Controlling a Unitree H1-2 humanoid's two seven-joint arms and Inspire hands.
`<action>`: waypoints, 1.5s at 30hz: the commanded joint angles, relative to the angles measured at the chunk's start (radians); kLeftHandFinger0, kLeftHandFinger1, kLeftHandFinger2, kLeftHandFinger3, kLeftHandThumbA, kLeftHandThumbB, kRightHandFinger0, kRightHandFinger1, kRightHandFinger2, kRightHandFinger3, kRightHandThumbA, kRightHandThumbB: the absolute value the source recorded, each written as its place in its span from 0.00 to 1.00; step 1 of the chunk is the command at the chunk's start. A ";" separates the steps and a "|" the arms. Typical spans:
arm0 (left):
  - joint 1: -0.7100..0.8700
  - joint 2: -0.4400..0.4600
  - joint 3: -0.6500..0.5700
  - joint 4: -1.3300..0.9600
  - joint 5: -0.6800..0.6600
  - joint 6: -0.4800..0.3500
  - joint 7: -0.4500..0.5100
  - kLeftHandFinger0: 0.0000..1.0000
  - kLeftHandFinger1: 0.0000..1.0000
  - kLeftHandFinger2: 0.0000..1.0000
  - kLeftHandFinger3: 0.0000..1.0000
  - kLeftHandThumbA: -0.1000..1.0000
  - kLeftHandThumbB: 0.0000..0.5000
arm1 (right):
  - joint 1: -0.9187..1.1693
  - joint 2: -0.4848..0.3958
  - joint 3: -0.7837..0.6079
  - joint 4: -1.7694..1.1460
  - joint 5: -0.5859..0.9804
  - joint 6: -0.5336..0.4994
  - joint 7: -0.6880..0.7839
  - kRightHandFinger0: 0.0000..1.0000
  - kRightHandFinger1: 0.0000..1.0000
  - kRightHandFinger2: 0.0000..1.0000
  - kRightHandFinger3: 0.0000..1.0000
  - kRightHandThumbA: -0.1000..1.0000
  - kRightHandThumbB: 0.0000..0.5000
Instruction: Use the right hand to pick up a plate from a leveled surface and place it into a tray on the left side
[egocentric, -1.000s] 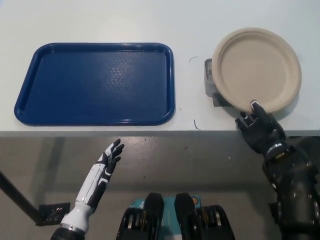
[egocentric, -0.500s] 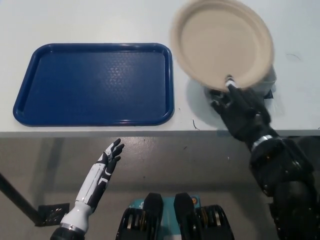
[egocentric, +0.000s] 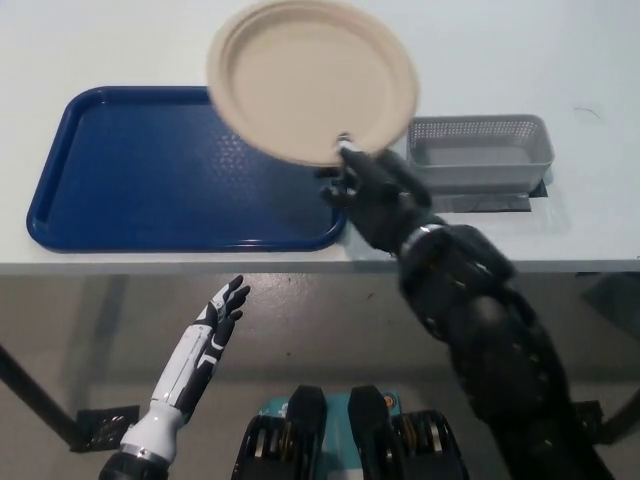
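**Plate in the air over the tray's right end**

Beige plate, round and rimmed, up off the table, held at its near edge by the black right hand. Tilted a little, inside face toward the camera. Overlapping the upper right corner of the blue tray in the head view, the rest of it over the pale tabletop above and to the right of that corner. Not touching the tray as far as can be seen.

Right hand closed on the plate's rim, one finger over the top of the edge, the others bunched below. Black forearm running up from the bottom right, across the table's front edge, just right of the tray's near right corner.

Tray flat on the table at the left, long side parallel to the front edge, nothing lying in it.

Grey mesh basket on the table to the right of the plate and hand, upside down or right way up unclear, dark strip beneath its front edge.

White left hand below the table's edge at the lower left, fingers spread, holding nothing.
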 joint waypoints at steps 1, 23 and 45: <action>-0.023 0.014 -0.003 -0.037 0.008 0.002 -0.013 1.00 1.00 1.00 1.00 1.00 0.34 | -0.134 0.051 0.013 0.112 -0.081 0.000 0.068 0.00 0.27 0.76 0.92 0.00 0.09; -0.033 0.022 -0.022 -0.059 0.031 0.040 -0.029 1.00 1.00 1.00 1.00 1.00 0.41 | -0.550 0.161 -0.044 0.875 -0.390 -0.054 0.506 1.00 1.00 1.00 1.00 0.80 0.95; -0.035 0.031 -0.028 -0.059 0.030 0.046 -0.040 1.00 1.00 1.00 1.00 1.00 0.32 | -0.063 -0.343 0.224 -0.349 0.208 0.000 0.191 1.00 1.00 1.00 1.00 0.80 1.00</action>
